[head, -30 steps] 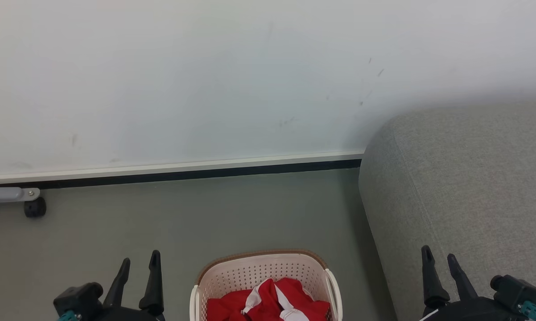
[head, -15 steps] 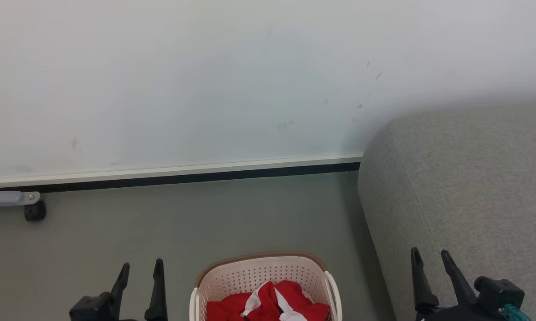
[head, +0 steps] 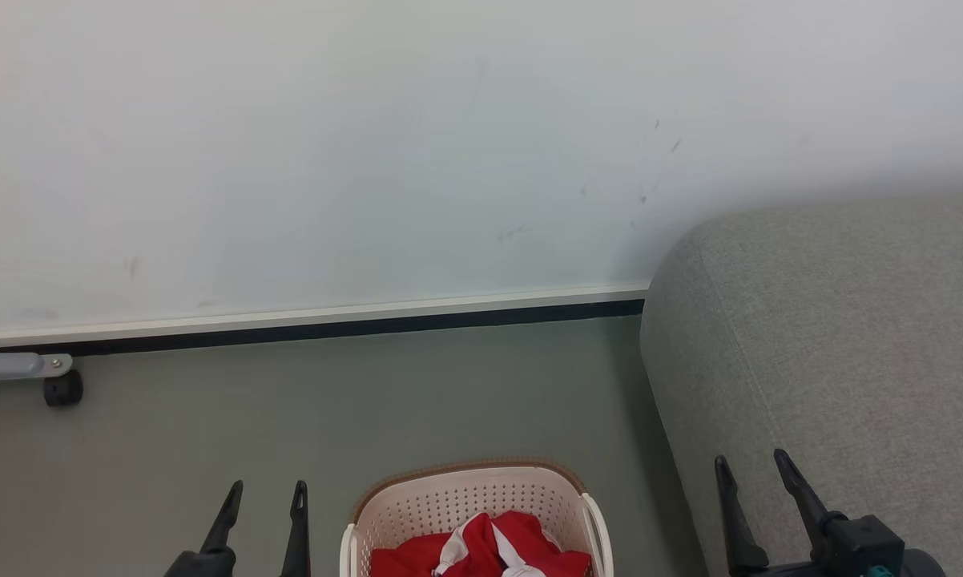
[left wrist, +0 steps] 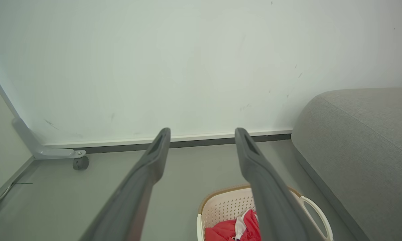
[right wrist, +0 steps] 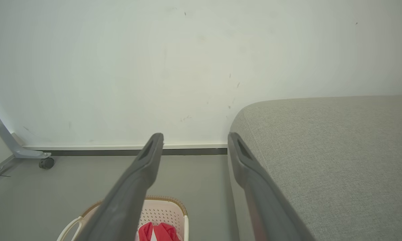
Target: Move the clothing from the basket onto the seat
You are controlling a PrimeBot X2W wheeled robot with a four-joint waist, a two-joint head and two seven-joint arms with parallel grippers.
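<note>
The cream-white basket (head: 469,501) with a brown rim sits on the floor at the bottom centre of the head view, holding red clothing (head: 481,549) with white trim. Its wall (left wrist: 221,207) and the clothing (left wrist: 234,229) also show low in the left wrist view, and basket (right wrist: 162,214) and clothing (right wrist: 161,231) low in the right wrist view. The grey seat (head: 842,361) fills the right side. My left gripper (head: 267,490) is open, left of the basket. My right gripper (head: 752,462) is open in front of the seat's arm. Both are empty.
A white wall with a dark baseboard (head: 329,324) runs behind the grey floor (head: 369,401). A grey metal leg with a black caster (head: 62,389) stands at the left by the wall. Open floor lies between basket and wall.
My left gripper has sunk lower in the head view and both grippers have drawn slightly inward. The whole scene has shifted down a little, so the camera has tilted up.
</note>
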